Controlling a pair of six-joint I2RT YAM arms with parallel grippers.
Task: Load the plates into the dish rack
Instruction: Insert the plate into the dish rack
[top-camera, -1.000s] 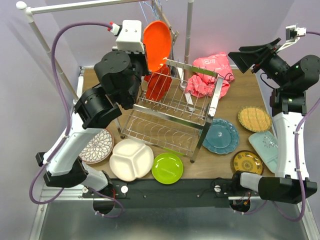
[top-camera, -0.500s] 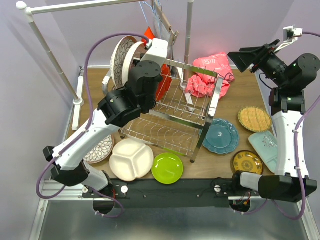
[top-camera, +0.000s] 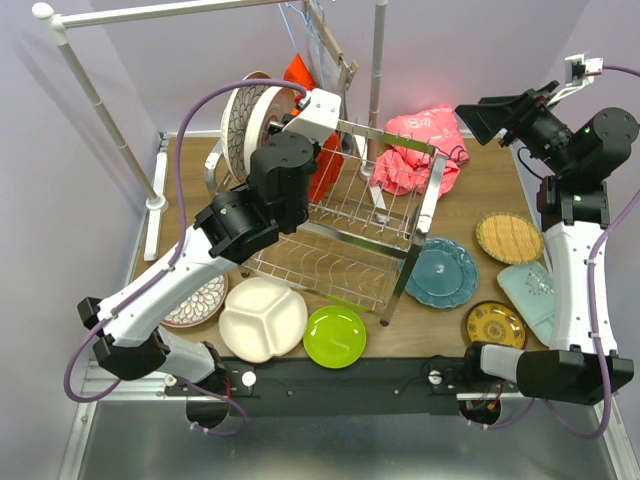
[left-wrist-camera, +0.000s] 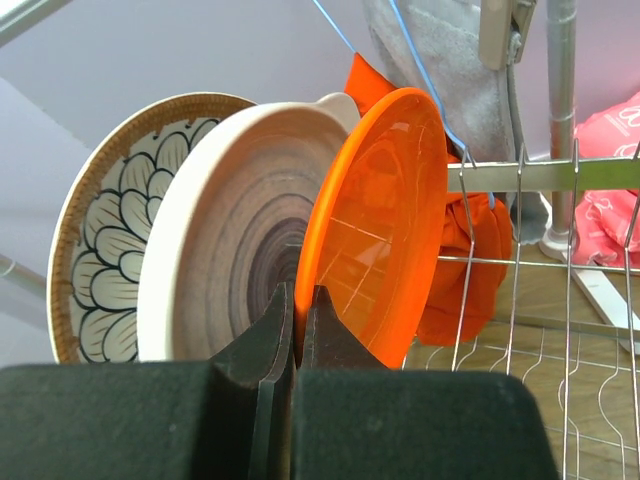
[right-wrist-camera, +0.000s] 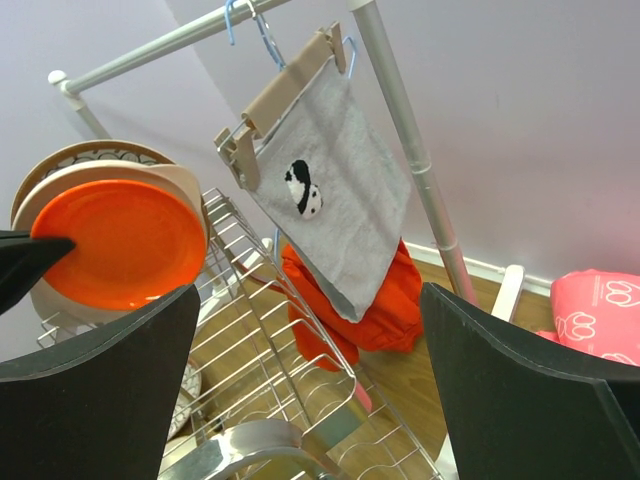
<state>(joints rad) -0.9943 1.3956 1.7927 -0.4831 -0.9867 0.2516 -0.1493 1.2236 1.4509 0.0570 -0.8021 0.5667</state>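
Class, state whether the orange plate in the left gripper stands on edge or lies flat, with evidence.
On edge: the orange plate stands upright beside the cream plate, its lower rim pinched by the left gripper.

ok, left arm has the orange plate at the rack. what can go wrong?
The orange plate is pinched at its rim by the left jaws, which hide whether it sits in a dish rack slot; unseated, it could slip on release.
It stands close beside the cream plate and may knock it.
The grey cloth hangs near; pulling back might snag it.
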